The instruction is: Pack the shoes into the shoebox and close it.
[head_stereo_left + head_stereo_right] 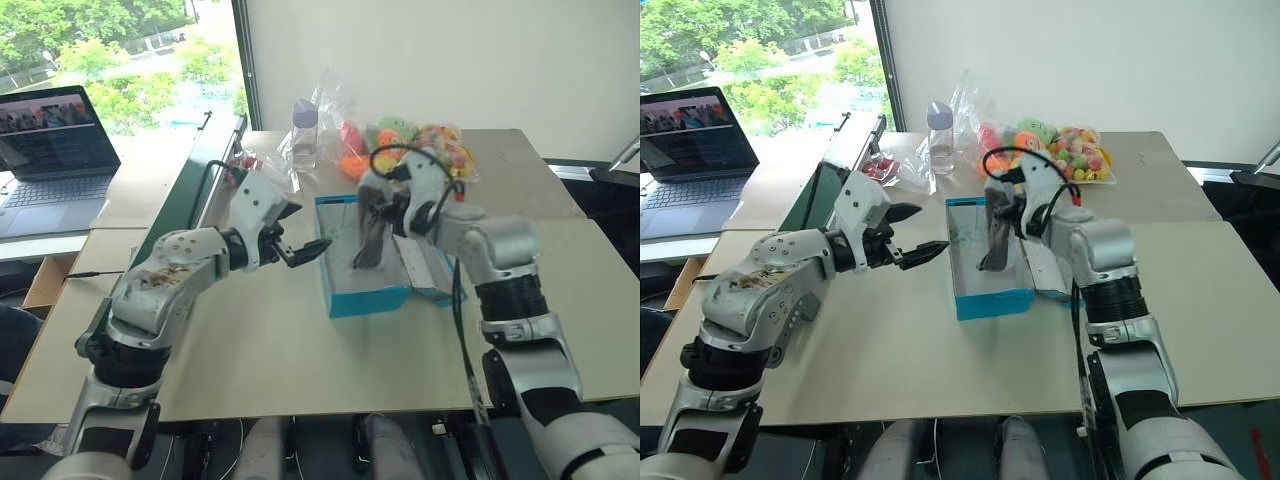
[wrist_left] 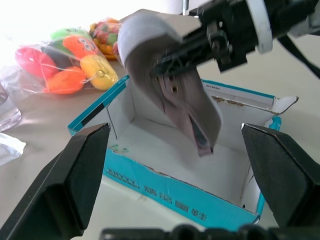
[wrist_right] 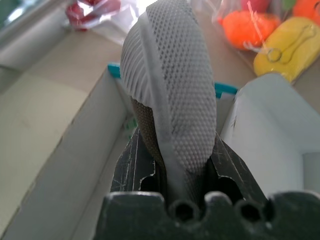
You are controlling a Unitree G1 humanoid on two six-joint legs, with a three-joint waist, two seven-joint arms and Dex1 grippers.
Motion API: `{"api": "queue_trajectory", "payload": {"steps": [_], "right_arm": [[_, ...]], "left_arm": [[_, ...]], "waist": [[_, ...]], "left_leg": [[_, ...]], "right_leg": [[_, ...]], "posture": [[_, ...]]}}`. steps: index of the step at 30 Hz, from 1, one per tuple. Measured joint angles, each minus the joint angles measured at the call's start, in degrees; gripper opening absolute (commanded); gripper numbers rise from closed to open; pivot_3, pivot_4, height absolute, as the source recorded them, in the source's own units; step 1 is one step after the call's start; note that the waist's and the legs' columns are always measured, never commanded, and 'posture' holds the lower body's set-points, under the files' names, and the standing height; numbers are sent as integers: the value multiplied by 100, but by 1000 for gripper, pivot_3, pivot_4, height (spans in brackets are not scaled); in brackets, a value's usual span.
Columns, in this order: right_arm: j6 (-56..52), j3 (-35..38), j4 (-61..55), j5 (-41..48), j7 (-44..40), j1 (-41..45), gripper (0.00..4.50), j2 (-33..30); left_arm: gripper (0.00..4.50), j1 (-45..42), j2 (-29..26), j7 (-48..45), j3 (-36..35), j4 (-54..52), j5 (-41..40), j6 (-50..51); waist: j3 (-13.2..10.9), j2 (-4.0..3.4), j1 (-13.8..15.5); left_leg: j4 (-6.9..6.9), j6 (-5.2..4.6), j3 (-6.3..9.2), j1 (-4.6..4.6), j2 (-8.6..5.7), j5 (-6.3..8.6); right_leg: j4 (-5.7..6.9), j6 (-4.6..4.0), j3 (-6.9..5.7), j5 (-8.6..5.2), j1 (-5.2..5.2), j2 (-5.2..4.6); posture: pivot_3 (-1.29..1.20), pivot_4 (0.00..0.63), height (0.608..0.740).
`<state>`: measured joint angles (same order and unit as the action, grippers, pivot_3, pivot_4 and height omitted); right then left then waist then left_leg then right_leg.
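Observation:
The turquoise shoebox (image 1: 365, 298) lies open in the middle of the table, its white inside showing and its flap lid (image 1: 430, 265) folded out on the right. A grey-brown shoe (image 1: 368, 235) with a pale textured sole (image 3: 170, 85) hangs tilted, one end down, over the box's inside. My right gripper (image 3: 182, 165) is shut on the shoe's upper end, reaching in from the right. My left gripper (image 1: 305, 228) is open just left of the box at rim height, with nothing between its fingers (image 2: 75, 175).
Clear bags of colourful plush toys (image 1: 420, 140) lie behind the box, with a clear bottle (image 1: 305, 130) to their left and a small bag of red things (image 1: 880, 165). A laptop (image 1: 50, 140) stands on a side table at far left. Bare tabletop (image 1: 300, 350) lies in front.

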<state>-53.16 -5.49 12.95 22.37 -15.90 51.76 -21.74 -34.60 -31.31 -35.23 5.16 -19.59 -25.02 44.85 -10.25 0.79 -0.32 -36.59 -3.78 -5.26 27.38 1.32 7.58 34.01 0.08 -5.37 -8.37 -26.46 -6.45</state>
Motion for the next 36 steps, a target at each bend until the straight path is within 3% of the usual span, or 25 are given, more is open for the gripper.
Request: {"api": "queue_trajectory", "payload": {"steps": [12, 19, 21, 30, 36], "right_arm": [[-129, -395, 890, -894, 72, 160, 514, 400], [317, -575, 1623, -1375, -149, 432, 514, 608], [500, -572, 1872, -1499, -169, 509, 1512, 684], [873, -546, 2307, -1854, -159, 494, 4467, 831], [753, -425, 1745, -1938, -62, 532, 4467, 834]], "left_arm": [[4500, 28, -1, -55, 43, -84, 41, -43], [4500, 53, -3, -61, 60, -105, 43, -43], [4500, 55, -11, -61, 60, -117, 45, -41], [4500, 55, 58, 0, 31, -211, 9, 43], [4500, 49, 105, 2, 32, -187, 11, 43]], "waist": [[1, 0, -19], [3, 3, -34], [6, 5, -41], [5, 4, -33], [5, 3, -39]], "left_leg": [[0, 0, -1, -8, 4, 0], [0, 0, -1, -19, 7, -1], [-1, 1, -6, -25, 18, -1], [-1, 4, -17, -16, 37, -2], [-1, 5, -28, -10, 38, -3]], "right_leg": [[3, 4, 0, 3, 6, 5], [4, 5, 0, 4, 16, 7], [3, 5, 0, 4, 19, 12], [5, -9, -2, 13, 5, 22], [4, 18, -1, 28, -3, 22]], "posture": [[0, 150, 740], [0, 150, 740], [0, 150, 740], [0, 150, 740], [0, 150, 740]]}}
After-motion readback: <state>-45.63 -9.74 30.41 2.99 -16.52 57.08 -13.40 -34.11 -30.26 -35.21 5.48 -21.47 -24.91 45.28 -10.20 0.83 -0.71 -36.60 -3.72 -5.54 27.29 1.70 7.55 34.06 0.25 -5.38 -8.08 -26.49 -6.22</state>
